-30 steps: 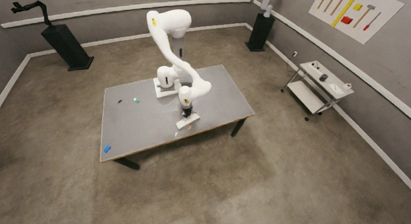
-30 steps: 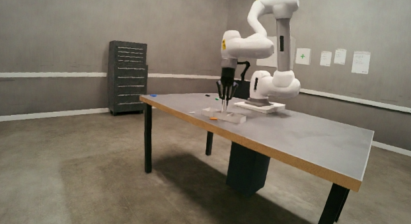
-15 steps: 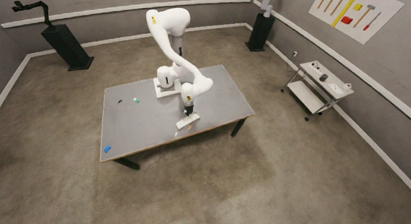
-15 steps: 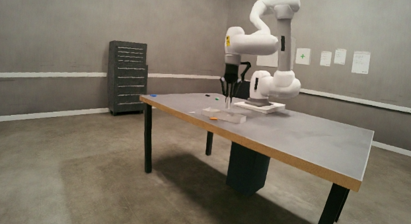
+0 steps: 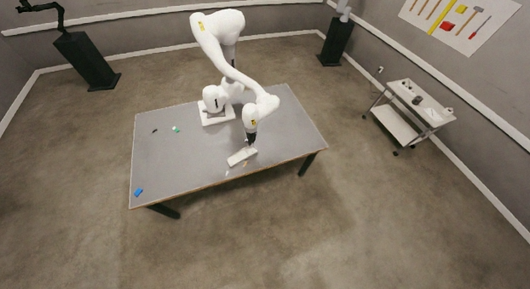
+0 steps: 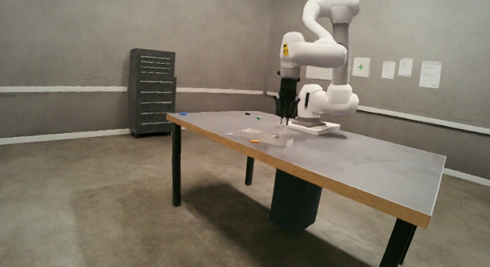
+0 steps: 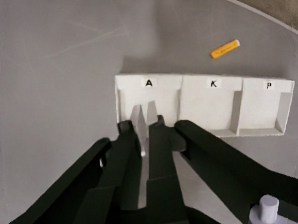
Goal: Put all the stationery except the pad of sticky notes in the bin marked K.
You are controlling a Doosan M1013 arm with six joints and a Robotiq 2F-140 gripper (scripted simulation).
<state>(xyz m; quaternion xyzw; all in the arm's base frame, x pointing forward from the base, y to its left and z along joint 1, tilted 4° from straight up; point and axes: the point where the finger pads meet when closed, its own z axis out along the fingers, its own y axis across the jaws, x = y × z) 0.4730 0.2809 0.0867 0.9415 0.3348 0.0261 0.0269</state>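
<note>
A white three-compartment bin tray [image 5: 235, 158] [image 6: 284, 142] [image 7: 207, 106] lies on the table, marked A, K and P. K is the middle compartment; its visible part shows nothing inside. My gripper [image 5: 250, 145] [image 6: 283, 129] [image 7: 147, 113] is shut and looks empty, pointing down at the A end; whether it touches the tray is unclear. An orange stick-like piece [image 5: 244, 164] [image 6: 254, 141] [image 7: 225, 49] lies beside the tray. A small white item [image 5: 227, 173] [image 6: 228, 134] lies near the front edge. A black item [image 5: 154, 130] [image 6: 247, 113] and a green-and-white item [image 5: 175, 130] [image 6: 258, 117] lie farther off.
A blue block [image 5: 138, 192] [image 6: 183, 113] lies at a table corner; its kind is unclear. The table [image 5: 170, 161] [image 6: 354, 161] has its wooden front edge [image 5: 221, 182] close to the orange and white items. The arm's white base plate [image 5: 217, 119] stands at the back.
</note>
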